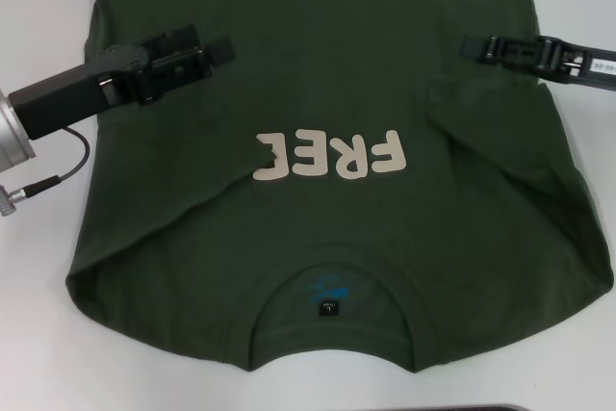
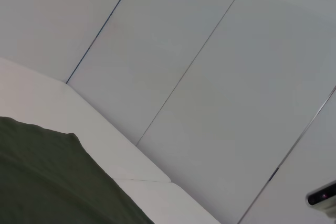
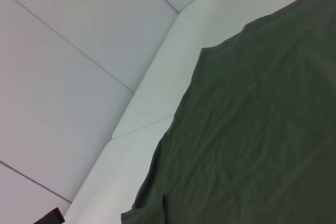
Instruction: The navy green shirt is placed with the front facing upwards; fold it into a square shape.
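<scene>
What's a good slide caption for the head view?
Dark green "FREE" T-shirt lies front-up on the white table, collar nearest the camera, left hand and right hand over its two sides.

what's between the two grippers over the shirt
Only bare green fabric of the navy green shirt: nothing else lies between the left gripper and the right gripper. The head view shows this; the cream FREE lettering sits nearer the collar.

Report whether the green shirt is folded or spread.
Mostly spread: the navy green shirt lies front up, "FREE" and collar showing, sleeves apparently tucked inward. Not yet square.
</scene>
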### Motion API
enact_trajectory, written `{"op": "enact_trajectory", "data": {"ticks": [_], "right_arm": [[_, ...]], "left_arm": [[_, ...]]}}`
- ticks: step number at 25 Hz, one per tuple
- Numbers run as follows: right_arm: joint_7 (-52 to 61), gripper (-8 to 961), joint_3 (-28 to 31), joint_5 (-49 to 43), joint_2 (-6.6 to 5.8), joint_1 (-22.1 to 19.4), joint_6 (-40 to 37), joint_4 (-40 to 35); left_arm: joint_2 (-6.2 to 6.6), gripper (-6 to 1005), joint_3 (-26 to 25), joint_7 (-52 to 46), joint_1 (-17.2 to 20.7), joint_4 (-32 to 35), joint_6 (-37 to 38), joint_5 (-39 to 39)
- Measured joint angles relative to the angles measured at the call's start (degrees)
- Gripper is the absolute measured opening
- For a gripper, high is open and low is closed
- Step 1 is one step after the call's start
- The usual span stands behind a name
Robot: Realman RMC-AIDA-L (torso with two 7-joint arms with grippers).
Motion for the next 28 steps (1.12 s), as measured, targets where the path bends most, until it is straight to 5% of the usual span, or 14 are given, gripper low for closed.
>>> {"op": "enact_trajectory", "data": {"ticks": [13,22,28], "right_arm": [[0.93,754,2.94,0.06,-4.01,-8.74,-1.46,-0.67],[4.64,751,2.39,-1.55,-5.05,-10.92,-1.61,-0.47],[5.26,748,1.70,-3.56,-4.29,-9.53,-1.51,-0.03]], "left_arm": [[-0.24,901,-0.01,-0.01,0.42,-0.27,0.09,0.00],[-0.31,900,0.17,0.07,0.29,-0.53,0.09,0.00],[-0.37,899,0.18,0.16,0.46,-0.53,0.22,0.00]]}}
